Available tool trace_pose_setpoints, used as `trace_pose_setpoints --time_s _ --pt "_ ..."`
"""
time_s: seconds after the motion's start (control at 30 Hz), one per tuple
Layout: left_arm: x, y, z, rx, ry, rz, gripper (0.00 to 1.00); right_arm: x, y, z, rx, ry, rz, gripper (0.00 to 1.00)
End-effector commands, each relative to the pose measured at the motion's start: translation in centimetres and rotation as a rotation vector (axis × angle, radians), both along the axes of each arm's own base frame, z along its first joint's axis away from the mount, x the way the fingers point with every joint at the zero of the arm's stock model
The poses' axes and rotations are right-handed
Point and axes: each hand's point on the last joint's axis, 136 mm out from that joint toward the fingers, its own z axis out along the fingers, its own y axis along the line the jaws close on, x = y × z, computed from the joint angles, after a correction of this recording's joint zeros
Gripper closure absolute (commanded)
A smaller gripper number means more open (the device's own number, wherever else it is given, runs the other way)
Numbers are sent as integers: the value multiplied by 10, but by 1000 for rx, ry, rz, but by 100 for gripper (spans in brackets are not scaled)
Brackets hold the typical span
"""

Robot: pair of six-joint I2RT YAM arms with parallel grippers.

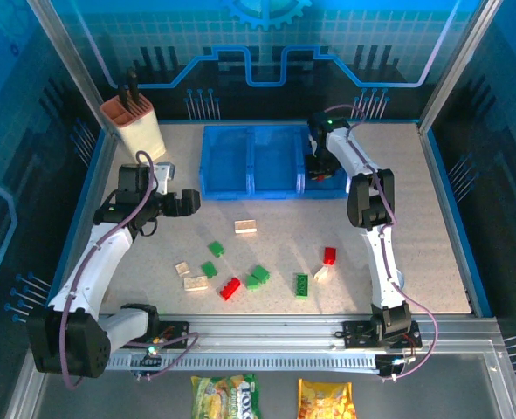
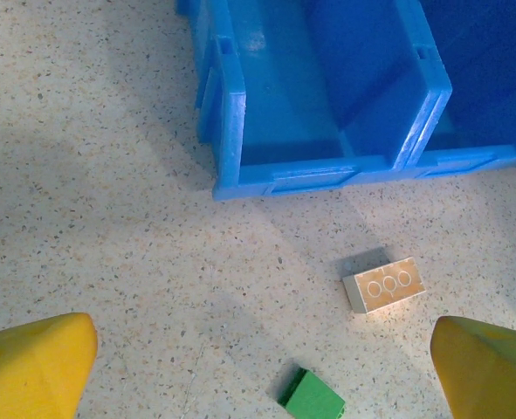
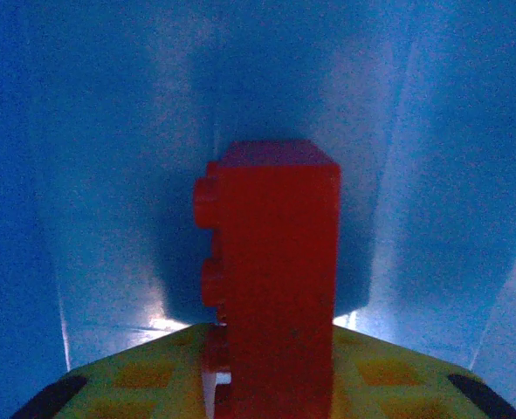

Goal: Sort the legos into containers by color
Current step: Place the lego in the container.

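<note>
**Gripping a red brick inside the end bin**

Right gripper [image 1: 320, 164]: its jaws stand close together with a red lego brick [image 3: 271, 279] rising upright from between them, studs facing left. The yellow, patterned fingers [image 3: 135, 375] sit just under it. Smooth blue walls of the tray's right-hand bin surround the brick closely on all sides.

Left gripper [image 2: 258, 367]: its jaws are spread wide and hold nothing. The blunt yellow fingertips [image 2: 30, 362] hover over bare table just in front of the blue tray [image 2: 231, 131], near its left bin. A cream brick [image 2: 384, 285] with its hollow underside up and a green brick [image 2: 312, 400] lie between the fingertips, touching neither.

The tray is glossy moulded plastic, three open bins in a row with thin dividing walls. In front of it the speckled stone-look table [image 1: 432, 244] has open room. More red [image 1: 329, 255], green [image 1: 302, 285] and cream [image 1: 196, 283] legos lie scattered there, well apart from the tray. A beige knife block [image 1: 135, 122] stands left of the tray.
</note>
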Motion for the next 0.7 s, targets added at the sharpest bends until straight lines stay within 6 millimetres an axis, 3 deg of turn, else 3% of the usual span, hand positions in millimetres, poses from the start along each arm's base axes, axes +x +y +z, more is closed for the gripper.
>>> trace_pose_setpoints --time_s 0.0,0.4,0.67 --pt "-5 -5 2 2 -19 -33 1 0 -3 11 25 -7 -17 64" --pt "-4 -6 8 -26 -19 -14 1 -5 -3 53 36 -58 -11 63" --pt "-6 -13 7 -35 20 -8 1 -22 -2 78 28 -75 1 63"
